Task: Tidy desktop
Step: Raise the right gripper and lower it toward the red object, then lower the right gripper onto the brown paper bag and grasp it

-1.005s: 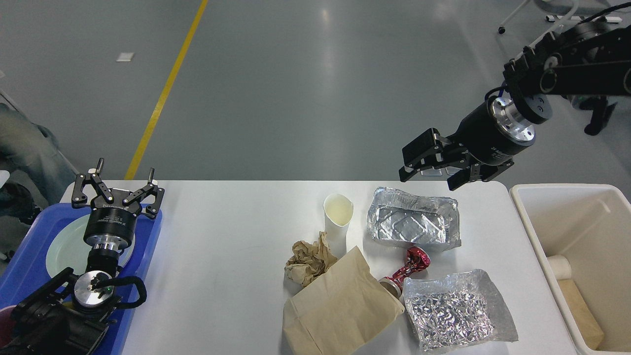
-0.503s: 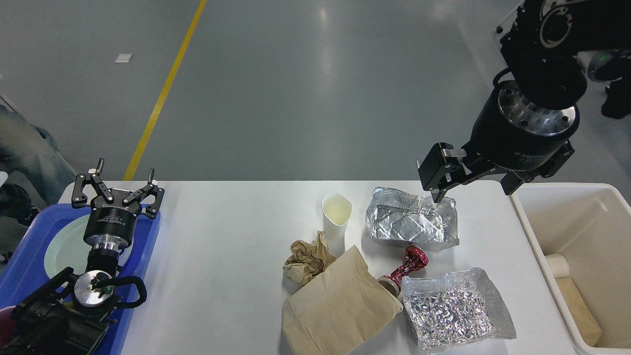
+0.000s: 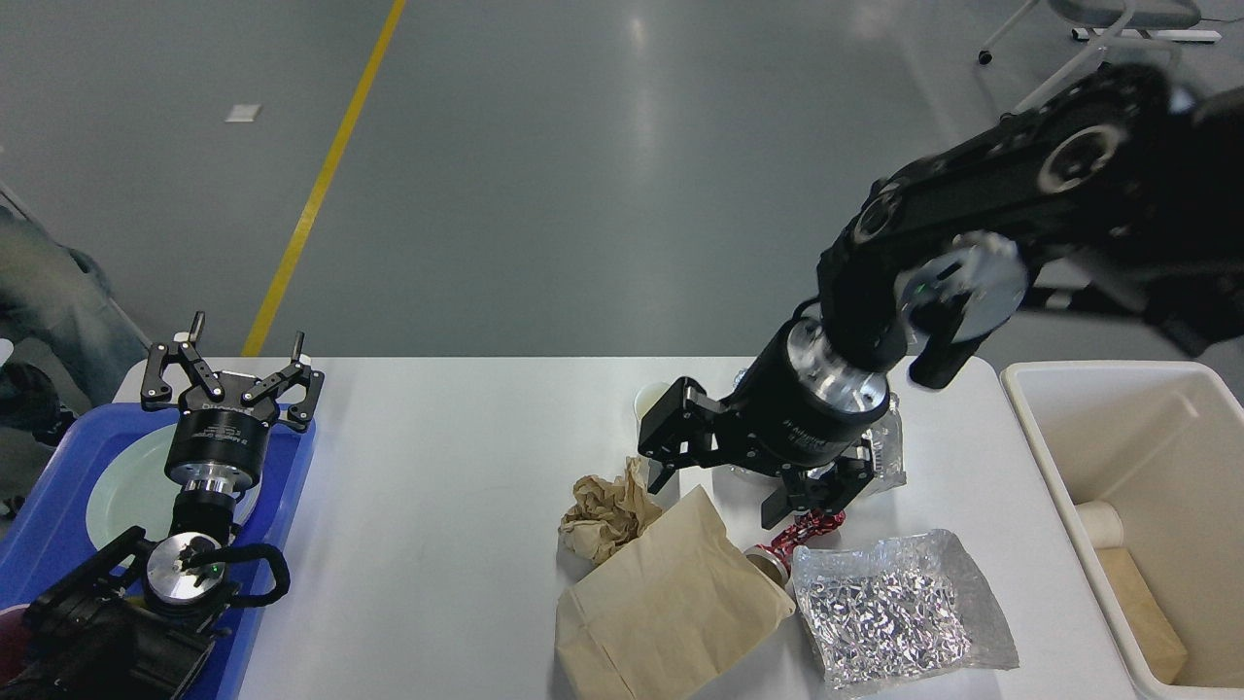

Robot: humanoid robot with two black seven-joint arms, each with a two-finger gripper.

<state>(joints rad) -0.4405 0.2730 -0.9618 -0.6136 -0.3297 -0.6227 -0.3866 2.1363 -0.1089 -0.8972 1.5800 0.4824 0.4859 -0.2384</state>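
Note:
The white desktop (image 3: 437, 467) holds litter at centre right: a crumpled brown paper wad (image 3: 603, 510), a brown paper bag (image 3: 671, 608), a red crushed wrapper (image 3: 802, 535) and a crumpled foil tray (image 3: 894, 612). A white paper cup (image 3: 649, 401) and a second foil tray (image 3: 886, 447) are mostly hidden behind my right arm. My right gripper (image 3: 724, 486) is open and empty, well above the table between the cup and the red wrapper, just beyond the bag's top. My left gripper (image 3: 249, 329) is open and empty above the blue tray.
A blue tray (image 3: 58, 496) with a pale plate (image 3: 121, 491) sits at the table's left end. A cream bin (image 3: 1118, 428) stands off the right end, holding a white cup (image 3: 1103, 525) and a brown block (image 3: 1147, 612).
My right arm has swung to the left, from above the table's far right corner to well above the cup and foil tray. The left arm has not moved.

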